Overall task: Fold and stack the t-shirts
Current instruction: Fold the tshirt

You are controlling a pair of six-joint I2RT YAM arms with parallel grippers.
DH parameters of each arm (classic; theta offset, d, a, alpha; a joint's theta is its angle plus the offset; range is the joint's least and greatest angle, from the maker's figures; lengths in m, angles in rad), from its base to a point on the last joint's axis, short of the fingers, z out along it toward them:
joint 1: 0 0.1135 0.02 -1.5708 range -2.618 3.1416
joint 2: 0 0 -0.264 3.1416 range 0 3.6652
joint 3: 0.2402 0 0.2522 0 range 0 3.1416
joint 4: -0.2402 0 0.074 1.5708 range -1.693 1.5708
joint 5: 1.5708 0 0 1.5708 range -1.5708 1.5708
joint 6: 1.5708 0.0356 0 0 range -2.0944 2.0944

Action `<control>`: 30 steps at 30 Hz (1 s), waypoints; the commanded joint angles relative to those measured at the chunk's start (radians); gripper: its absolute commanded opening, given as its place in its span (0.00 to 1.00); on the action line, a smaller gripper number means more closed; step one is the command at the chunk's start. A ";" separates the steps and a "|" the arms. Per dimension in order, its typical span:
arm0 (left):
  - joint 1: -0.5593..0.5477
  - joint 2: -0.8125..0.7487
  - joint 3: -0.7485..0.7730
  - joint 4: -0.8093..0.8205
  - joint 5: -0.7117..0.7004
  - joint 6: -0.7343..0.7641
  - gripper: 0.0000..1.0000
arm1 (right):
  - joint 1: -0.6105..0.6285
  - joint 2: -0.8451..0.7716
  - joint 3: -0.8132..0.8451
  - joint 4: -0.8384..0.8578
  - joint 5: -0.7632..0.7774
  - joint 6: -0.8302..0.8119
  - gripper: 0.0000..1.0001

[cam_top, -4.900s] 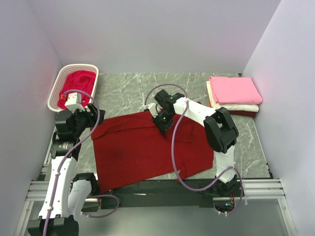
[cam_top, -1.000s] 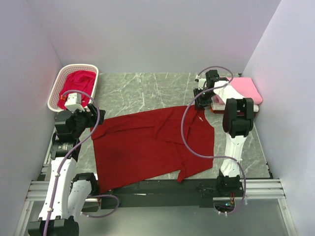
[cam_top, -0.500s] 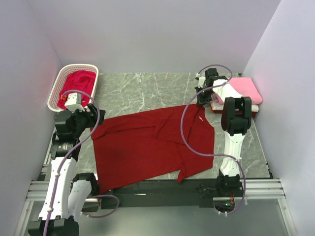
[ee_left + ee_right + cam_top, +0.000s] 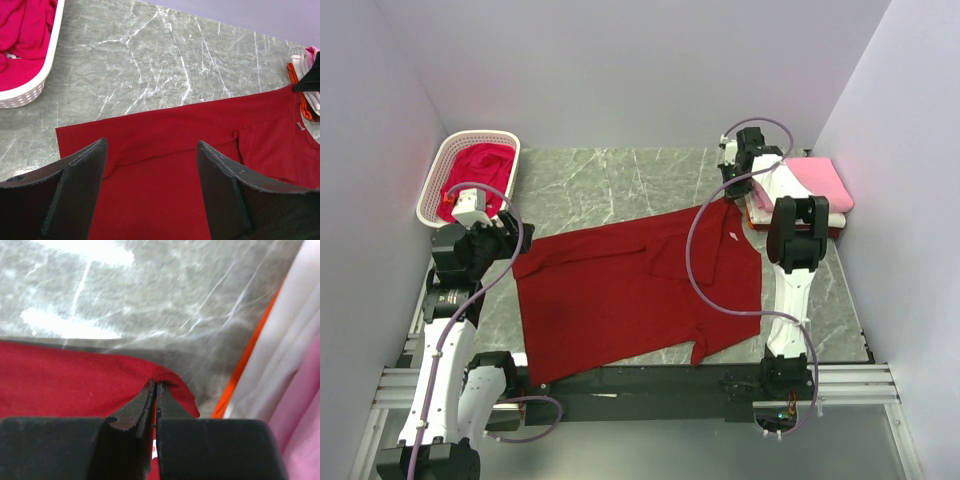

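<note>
We see the right hand [image 4: 155,388] pinched shut on a fold at the far right corner of the dark red shirt [image 4: 630,290]. The grip is just beside the folded stack, where a pink shirt [image 4: 817,180] lies on top of a white shirt [image 4: 285,337]. The dark red shirt lies spread across the marble surface [image 4: 590,185], between the two arms. The left hand [image 4: 151,145] hangs open above the shirt's left part, holding nothing. In the far left corner, a crimson shirt [image 4: 480,163] sits crumpled in a white basket [image 4: 431,185].
</note>
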 commanded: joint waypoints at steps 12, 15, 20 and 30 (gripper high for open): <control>-0.001 0.023 0.018 0.043 0.025 0.018 0.77 | 0.036 0.159 0.274 0.041 0.158 -0.024 0.08; -0.001 0.044 0.011 0.058 0.059 0.013 0.78 | 0.052 0.194 0.343 0.064 0.170 -0.012 0.26; -0.005 0.175 0.059 0.092 0.194 -0.029 0.81 | 0.070 0.175 0.399 0.107 0.239 -0.035 0.50; -0.332 0.855 0.606 0.038 0.244 0.096 0.84 | 0.064 -0.313 0.041 0.051 -0.267 -0.176 0.59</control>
